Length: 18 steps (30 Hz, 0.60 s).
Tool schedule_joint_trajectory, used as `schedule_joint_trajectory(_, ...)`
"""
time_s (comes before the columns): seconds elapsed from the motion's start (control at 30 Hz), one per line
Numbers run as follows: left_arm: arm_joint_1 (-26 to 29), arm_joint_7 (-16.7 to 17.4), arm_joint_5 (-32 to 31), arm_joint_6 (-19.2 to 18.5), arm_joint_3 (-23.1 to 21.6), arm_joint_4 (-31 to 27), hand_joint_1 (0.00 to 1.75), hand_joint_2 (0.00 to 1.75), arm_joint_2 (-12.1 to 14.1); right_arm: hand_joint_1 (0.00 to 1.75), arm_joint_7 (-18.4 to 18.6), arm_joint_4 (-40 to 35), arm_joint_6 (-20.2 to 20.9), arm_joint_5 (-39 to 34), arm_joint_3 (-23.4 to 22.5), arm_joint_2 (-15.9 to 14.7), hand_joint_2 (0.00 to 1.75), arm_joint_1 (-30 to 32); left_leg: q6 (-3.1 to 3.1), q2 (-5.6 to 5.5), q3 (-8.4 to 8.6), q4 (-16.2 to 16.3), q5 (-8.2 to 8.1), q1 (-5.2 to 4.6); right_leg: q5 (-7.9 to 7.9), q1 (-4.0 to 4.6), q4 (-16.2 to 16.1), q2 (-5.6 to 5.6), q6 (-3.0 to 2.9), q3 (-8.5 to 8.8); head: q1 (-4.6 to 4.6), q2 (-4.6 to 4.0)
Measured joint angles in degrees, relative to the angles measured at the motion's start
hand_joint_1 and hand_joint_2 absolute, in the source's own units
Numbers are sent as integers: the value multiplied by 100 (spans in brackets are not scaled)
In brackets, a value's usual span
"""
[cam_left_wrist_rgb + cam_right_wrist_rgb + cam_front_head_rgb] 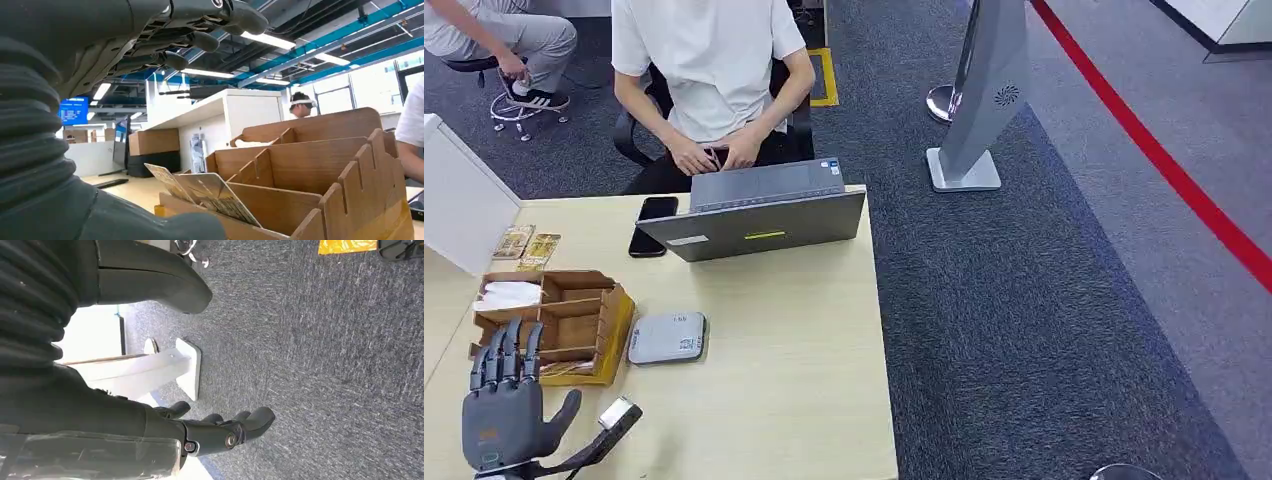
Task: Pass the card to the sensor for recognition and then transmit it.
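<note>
**Left hand staged at the card rack**

Nearest the camera, my left hand (509,405) hovers just near of the wooden rack (609,330), fingers (507,352) spread and holding nothing, positioned to draw a card. Glossy flat cards (210,194) lean in the rack's near slot. To the right lies the sensor (668,337), a grey rounded pad. My right hand (220,432) hangs over carpet, fingers loosely curled, unladen.

No writing is legible; the sensor's (668,337) label is too small.
</note>
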Motion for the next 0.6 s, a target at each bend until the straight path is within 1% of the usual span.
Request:
schedule_joint_trajectory(0.13,27,105,-29,-74,-48,-79,0,175,70,0,0,0,-2,-2,-4,-2,175,1,0,0,0,0,0,0,0,0,0,0,0,-1,-2,0)
schedule_joint_trajectory(0.37,147,368,-225,-461,-182,-551,0,175,374,0,15,0,-4,-35,-15,-17,175,3,0,1,0,0,0,1,0,1,0,1,0,-1,0,0)
schedule_joint_trajectory(0.4,168,436,-265,-560,-199,-621,0,175,424,0,17,0,-7,-61,-17,-17,175,5,0,1,0,0,0,1,0,0,0,1,0,-2,0,0)
schedule_joint_trajectory(0.43,169,587,-355,-823,-219,-689,0,175,472,0,20,0,-9,-83,-20,-17,175,6,0,-1,0,0,0,1,0,0,0,-1,0,-3,0,0)
schedule_joint_trajectory(0.47,142,777,-433,-1248,-223,-724,0,175,557,0,22,0,-7,-103,-20,-22,175,6,0,-1,0,0,0,1,0,0,0,-2,0,-6,2,0)
schedule_joint_trajectory(0.5,97,901,-437,-1560,-223,-723,0,175,625,0,24,0,-7,-105,-20,-22,175,5,-2,0,0,0,1,3,0,1,0,-1,-1,-7,0,0)
schedule_joint_trajectory(0.53,52,949,-429,-1714,-223,-723,0,175,692,0,30,0,-7,-105,-20,-26,175,5,-3,0,0,0,2,4,1,3,0,0,-2,-7,0,0)
schedule_joint_trajectory(0.6,-69,955,-404,-1812,-223,-723,0,175,788,0,52,0,-7,-105,-20,-35,175,11,-7,-1,0,0,5,4,2,3,1,-1,-1,-2,0,0)
